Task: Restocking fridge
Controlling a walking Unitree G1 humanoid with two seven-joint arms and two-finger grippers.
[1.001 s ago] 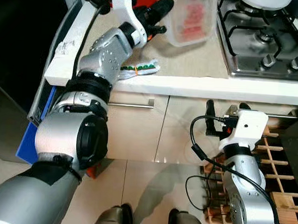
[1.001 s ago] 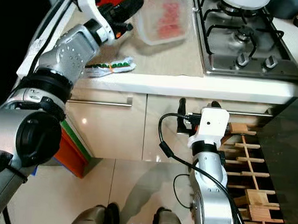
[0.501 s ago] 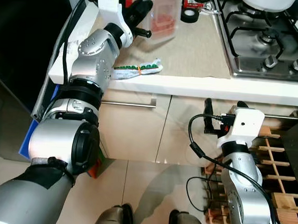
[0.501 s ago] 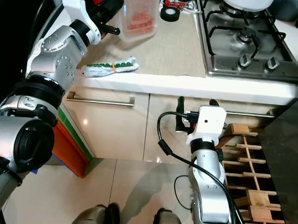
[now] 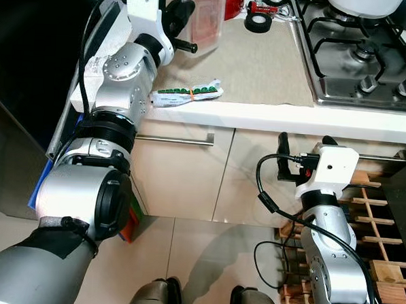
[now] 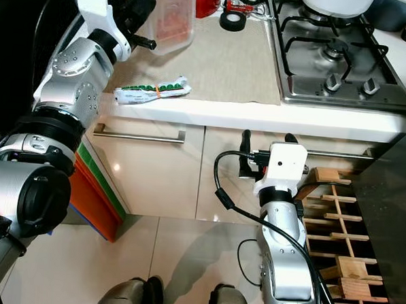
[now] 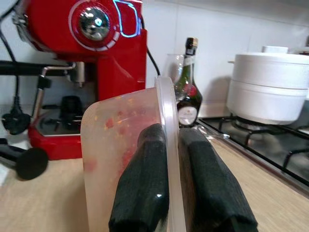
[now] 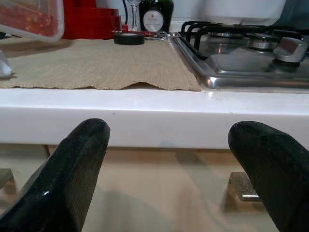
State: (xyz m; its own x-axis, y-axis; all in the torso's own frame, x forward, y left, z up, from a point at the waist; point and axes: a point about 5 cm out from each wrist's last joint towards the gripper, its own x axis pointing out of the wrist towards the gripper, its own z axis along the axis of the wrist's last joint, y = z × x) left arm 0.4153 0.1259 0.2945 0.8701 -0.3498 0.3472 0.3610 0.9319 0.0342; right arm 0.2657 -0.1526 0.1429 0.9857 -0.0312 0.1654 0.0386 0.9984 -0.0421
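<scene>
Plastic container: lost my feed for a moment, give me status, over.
Left tool shut on plastic container rim, lifted above counter. Right tool open, idle below counter edge. Black tape roll nearby, not blocking.

We are seeing the packet [image 5: 187, 94] lying on the mat [image 5: 262, 66], left of the hob [image 5: 361, 55], the tape roll [image 5: 257, 22] behind it.

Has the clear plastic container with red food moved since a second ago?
Yes. The clear plastic container, pinched in the left gripper, has tipped onto its edge and shifted left, away from the steel gas hob.
</scene>
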